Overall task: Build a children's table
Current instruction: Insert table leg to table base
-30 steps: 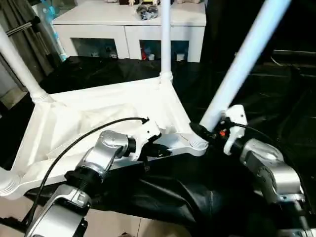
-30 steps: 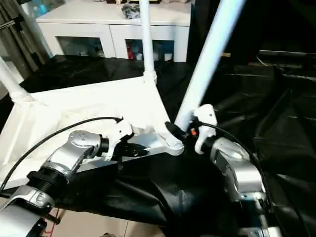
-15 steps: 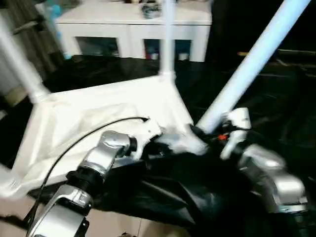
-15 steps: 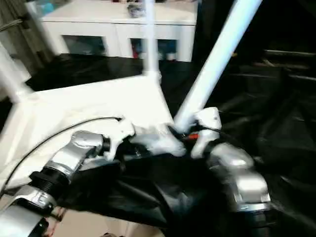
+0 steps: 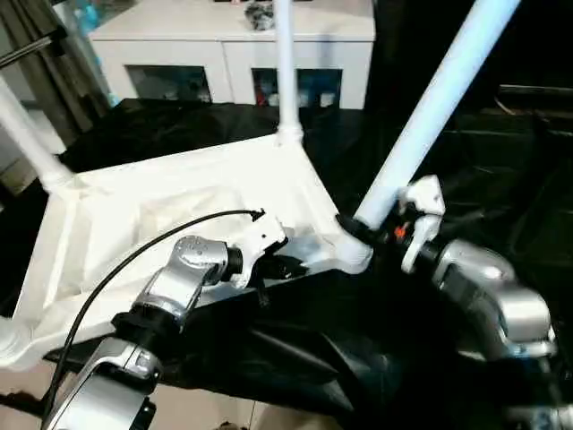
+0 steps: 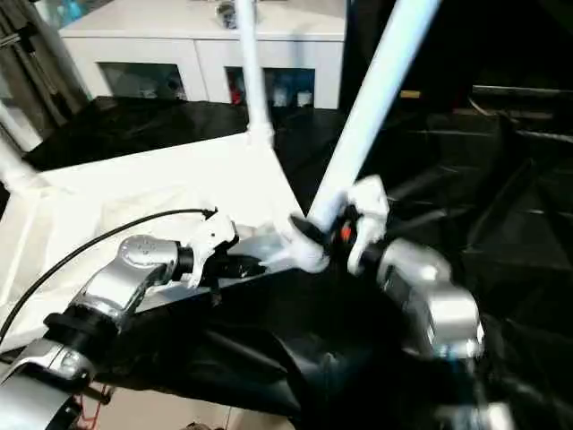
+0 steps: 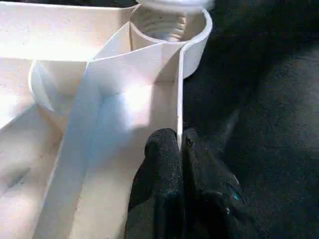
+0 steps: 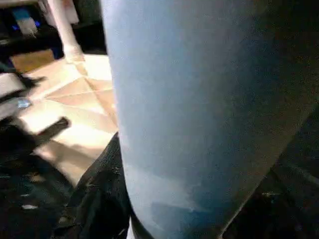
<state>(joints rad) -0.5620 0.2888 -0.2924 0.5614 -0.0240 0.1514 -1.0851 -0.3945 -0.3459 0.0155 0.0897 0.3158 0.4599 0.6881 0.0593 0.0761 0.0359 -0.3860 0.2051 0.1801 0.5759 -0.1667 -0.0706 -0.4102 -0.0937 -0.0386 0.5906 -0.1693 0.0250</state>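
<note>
The white tabletop [image 5: 179, 193] lies upside down on black cloth, ribbed underside up. Upright legs stand in its far corner [image 5: 285, 72] and its left corner [image 5: 27, 134], and a third leg's base [image 5: 9, 339] shows at the near left. A fourth leg [image 5: 430, 107] leans to the right, its end over the near-right corner socket [image 5: 354, 255], not in it. My right gripper [image 5: 363, 228] is shut on that leg just above the socket. My left gripper [image 7: 180, 144] is shut on the tabletop's thin rim wall [image 7: 178, 99], a short way from the same socket [image 7: 169, 25].
A white cabinet [image 5: 233, 45] with glass doors stands behind the work. Black cloth [image 5: 358, 340] covers the surface and hangs over its front edge. A dark curtain [image 5: 36, 36] hangs at the far left. A black cable [image 5: 134, 260] loops over my left forearm.
The whole picture has swayed, so the camera has moved. Both grippers keep their holds, and the leaning leg is not in the near-right socket.
</note>
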